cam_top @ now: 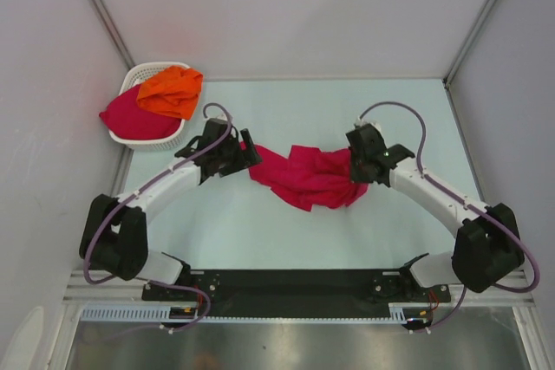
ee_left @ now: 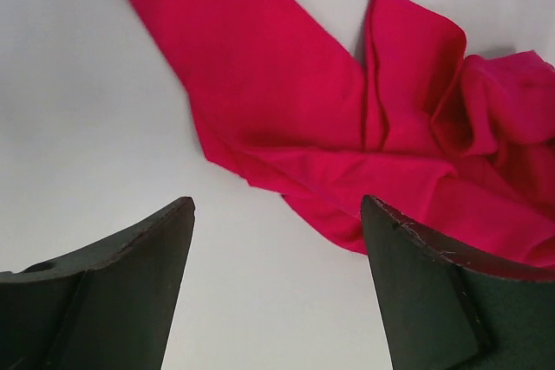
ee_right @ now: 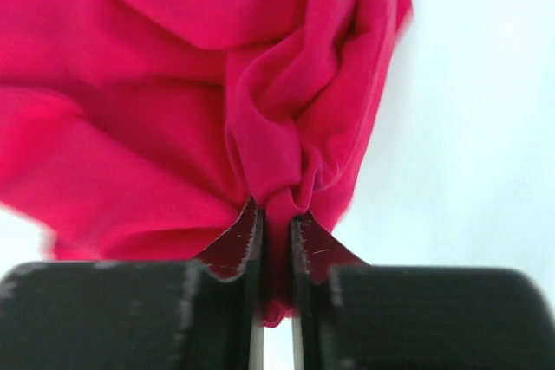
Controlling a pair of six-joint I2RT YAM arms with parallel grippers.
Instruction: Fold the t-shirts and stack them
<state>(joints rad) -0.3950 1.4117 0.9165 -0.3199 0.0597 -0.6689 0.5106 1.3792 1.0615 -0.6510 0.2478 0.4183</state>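
Observation:
A crumpled crimson-pink t-shirt point(cam_top: 308, 175) lies in the middle of the table. My right gripper point(cam_top: 360, 169) is shut on a bunched fold at its right edge; in the right wrist view the crimson-pink t-shirt point(ee_right: 173, 93) is pinched between the two fingertips point(ee_right: 247, 236). My left gripper point(cam_top: 247, 152) stands open at the shirt's left end, with only bare table between its fingers point(ee_left: 139, 283); the crimson-pink t-shirt point(ee_left: 286, 93) lies just ahead of them. Another crimson-pink t-shirt point(cam_top: 130, 116) and an orange t-shirt point(cam_top: 173, 91) sit in the basket.
A white slotted basket point(cam_top: 147, 70) stands at the back left corner, against the left wall. White enclosure walls close the table on three sides. The arm bases and a black rail point(cam_top: 286, 288) run along the near edge.

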